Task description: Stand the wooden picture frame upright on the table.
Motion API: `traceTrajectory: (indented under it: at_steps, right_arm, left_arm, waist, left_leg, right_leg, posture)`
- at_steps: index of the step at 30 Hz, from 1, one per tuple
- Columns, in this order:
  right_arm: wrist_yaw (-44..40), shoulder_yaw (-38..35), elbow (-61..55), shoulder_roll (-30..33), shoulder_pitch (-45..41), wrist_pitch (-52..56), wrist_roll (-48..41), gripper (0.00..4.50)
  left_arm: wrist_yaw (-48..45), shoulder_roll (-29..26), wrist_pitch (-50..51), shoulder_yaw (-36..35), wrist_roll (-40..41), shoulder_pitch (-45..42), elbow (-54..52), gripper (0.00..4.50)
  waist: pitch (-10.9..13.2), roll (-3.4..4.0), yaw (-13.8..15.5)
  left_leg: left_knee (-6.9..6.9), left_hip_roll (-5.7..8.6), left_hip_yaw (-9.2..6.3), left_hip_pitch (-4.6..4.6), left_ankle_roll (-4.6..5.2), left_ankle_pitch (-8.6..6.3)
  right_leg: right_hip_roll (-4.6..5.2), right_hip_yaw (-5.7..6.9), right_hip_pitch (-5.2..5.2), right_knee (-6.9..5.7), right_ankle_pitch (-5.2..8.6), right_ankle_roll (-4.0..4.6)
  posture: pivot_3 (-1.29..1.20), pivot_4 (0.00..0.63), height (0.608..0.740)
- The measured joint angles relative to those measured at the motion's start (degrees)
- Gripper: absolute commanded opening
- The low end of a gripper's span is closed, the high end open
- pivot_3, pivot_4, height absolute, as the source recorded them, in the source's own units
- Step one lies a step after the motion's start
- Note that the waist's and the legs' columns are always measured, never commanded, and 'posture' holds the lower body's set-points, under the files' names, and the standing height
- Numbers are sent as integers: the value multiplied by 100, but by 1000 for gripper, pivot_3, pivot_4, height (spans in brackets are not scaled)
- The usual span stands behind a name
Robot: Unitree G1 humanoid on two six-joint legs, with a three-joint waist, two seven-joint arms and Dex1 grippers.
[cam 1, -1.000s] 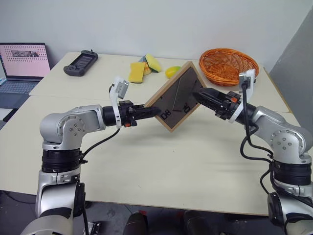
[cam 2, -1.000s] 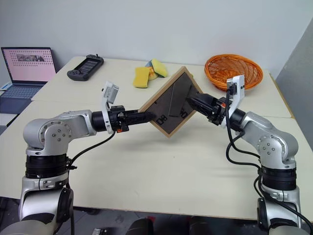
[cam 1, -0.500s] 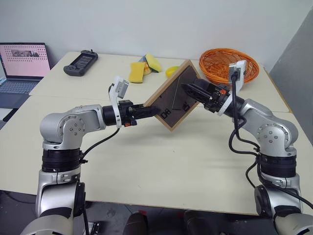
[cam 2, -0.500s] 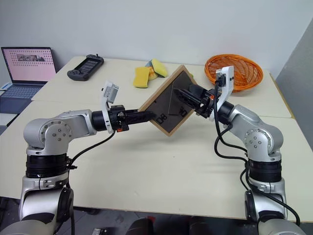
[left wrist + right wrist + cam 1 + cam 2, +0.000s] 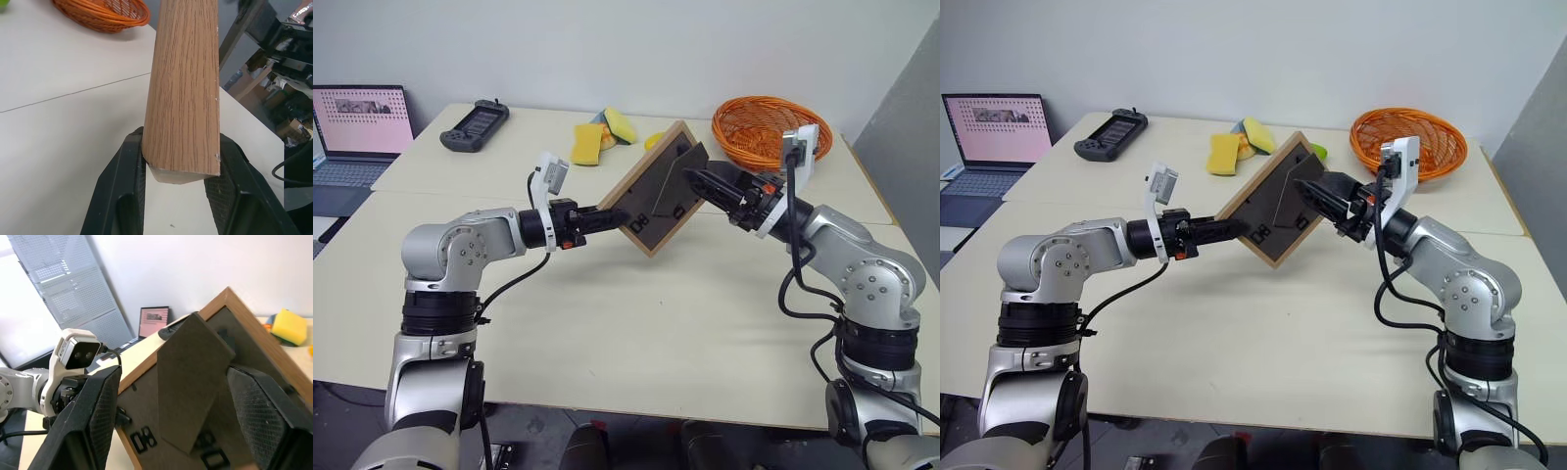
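The wooden picture frame [image 5: 651, 204] hangs tilted like a diamond above the table [image 5: 656, 323], its dark back toward me. My left gripper [image 5: 612, 213] is shut on its lower left corner, and the black fingers [image 5: 122, 196] clamp the light-wood edge [image 5: 183, 88]. The fold-out stand flap [image 5: 190, 377] sticks out from the back. My right gripper [image 5: 697, 181] is open at the frame's back, its two wide-apart fingers [image 5: 98, 421] either side of the flap. The picture side is hidden.
An orange wicker basket [image 5: 759, 127] stands at the back right. Yellow sponges [image 5: 587, 144] and a green object [image 5: 653, 143] lie behind the frame. A game controller [image 5: 475, 125] and a laptop [image 5: 357, 132] sit at the back left.
My right gripper has moved in from the frame's right edge to the flap and its jaws have widened. The flap, flat before, now stands out from the back. The left grip is unchanged.
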State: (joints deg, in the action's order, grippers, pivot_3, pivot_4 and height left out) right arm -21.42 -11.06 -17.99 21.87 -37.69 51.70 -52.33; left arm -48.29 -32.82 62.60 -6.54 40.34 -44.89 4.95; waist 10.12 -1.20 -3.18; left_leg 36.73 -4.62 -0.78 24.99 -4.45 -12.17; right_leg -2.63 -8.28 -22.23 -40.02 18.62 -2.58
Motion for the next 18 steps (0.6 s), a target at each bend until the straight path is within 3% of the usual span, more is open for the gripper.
traceTrajectory:
  at_steps: [18]
  right_arm:
    - [216, 92, 3, -30, 237, -44, 62, 3538]
  left_arm:
    - [-5, 53, -83, 83, -28, -109, 108, 1322]
  waist:
    - [0, 0, -3]
  left_leg:
    - [0, 0, 1, 0, 0, 0]
  right_leg:
    - [-1, 0, -1, 0, 0, 0]
  posture:
    - [0, 150, 740]
